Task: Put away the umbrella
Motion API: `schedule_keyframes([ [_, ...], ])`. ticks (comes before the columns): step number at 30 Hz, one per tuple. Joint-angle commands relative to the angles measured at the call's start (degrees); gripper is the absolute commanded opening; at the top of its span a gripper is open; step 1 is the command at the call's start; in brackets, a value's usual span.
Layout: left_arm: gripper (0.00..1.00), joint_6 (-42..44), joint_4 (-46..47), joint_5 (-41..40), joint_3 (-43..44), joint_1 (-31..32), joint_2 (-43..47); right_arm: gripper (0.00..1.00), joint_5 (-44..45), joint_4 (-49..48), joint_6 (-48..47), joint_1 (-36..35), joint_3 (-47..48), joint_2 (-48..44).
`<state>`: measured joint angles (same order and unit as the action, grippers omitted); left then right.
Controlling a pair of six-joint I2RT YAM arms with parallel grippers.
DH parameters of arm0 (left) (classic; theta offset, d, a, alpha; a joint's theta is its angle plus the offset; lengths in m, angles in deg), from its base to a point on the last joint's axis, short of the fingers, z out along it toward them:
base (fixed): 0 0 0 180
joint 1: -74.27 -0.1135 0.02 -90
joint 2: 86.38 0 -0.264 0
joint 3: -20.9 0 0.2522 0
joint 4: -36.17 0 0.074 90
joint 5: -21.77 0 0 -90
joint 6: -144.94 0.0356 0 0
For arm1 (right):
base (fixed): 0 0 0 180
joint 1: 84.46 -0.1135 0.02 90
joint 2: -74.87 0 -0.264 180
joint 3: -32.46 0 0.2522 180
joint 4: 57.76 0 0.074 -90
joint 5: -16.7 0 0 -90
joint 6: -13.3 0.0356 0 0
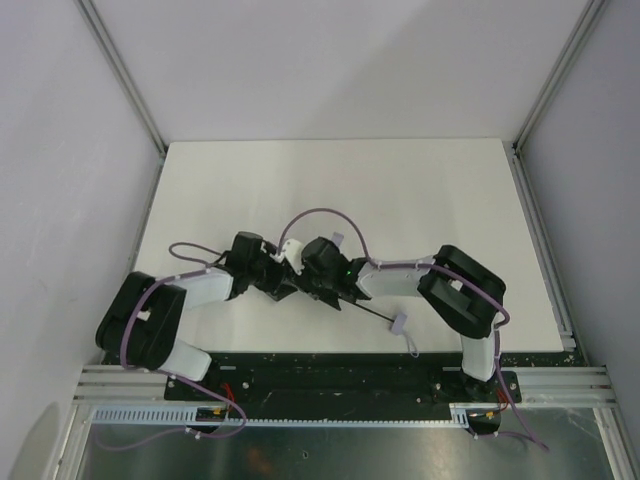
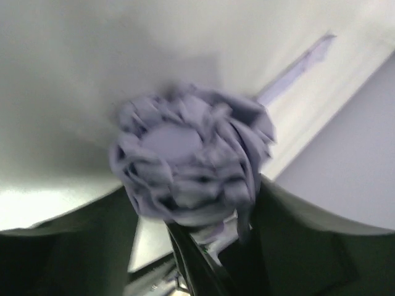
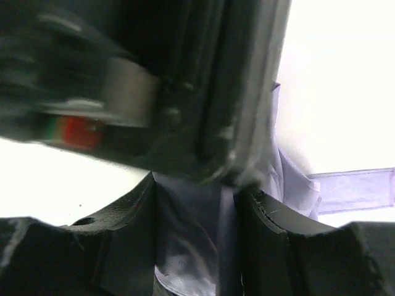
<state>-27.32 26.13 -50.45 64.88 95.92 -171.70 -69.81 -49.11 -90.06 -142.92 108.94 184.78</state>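
The umbrella's bunched lavender canopy (image 2: 185,157) shows end-on in the left wrist view, sitting at the tips of my left gripper (image 2: 191,184). Its dark fingers (image 2: 68,246) stand apart on either side, and the fabric brushes both. In the right wrist view, folded canopy cloth (image 3: 185,246) fills the gap of my right gripper (image 3: 200,191), pressed from finger to finger. From above, both grippers (image 1: 282,288) (image 1: 318,292) meet mid-table and hide the canopy. The thin black shaft (image 1: 368,311) runs right to the small handle (image 1: 398,325) near the front edge.
The white table (image 1: 400,190) stretches back to the grey walls and metal rails. The canopy's closing strap (image 3: 358,188) lies flat on the table to the right. A blurred dark part of the other arm (image 3: 123,92) looms close above the right fingers.
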Motion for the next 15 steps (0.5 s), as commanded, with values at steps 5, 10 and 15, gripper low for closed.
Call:
schedule_keyframes([
  [5, 0.99, 12.7, -5.7, -6.0, -1.6, -2.6, 16.8, 0.00, -29.8, 13.1, 9.3, 10.1, -3.1, 5.8],
  [10, 0.99, 12.2, -5.6, -4.1, -4.6, -3.8, 21.5, 0.00, -41.2, 11.8, 15.1, 15.4, -2.2, 8.8],
  [15, 0.99, 10.6, -4.2, -2.6, -5.2, -2.9, 19.3, 0.00, -48.5, 8.9, 21.2, 19.5, -1.7, 12.2],
])
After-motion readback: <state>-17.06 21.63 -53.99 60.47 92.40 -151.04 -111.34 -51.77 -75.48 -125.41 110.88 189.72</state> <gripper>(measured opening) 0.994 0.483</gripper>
